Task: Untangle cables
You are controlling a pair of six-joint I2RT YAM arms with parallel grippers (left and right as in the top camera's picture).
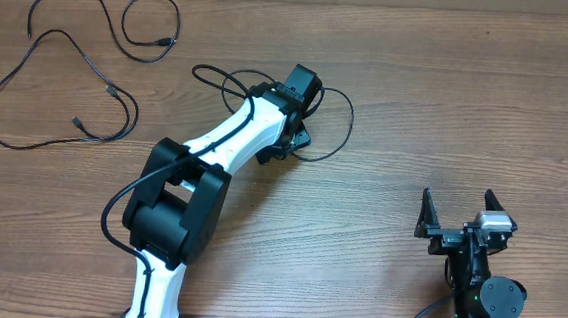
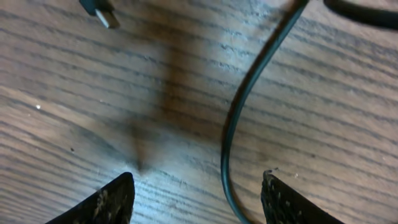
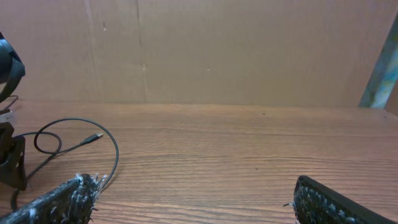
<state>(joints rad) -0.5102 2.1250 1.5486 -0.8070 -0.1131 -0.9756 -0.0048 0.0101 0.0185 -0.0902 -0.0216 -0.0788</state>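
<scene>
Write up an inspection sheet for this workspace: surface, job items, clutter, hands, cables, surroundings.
Surface: wood-grain table, no damage seen.
Job's things: loose cords lie in curves at the far left; a looped cord lies near the table's middle.
Clutter: nothing seen.
Hands: left hand open, low over the table, the looped cord lying between its fingers, ungripped; right hand open, holding nothing, near its base.
Cables: thick black wire runs beside the left arm.
Surroundings: brown board wall behind the table; grey-blue post at the right edge of the right wrist view.
</scene>
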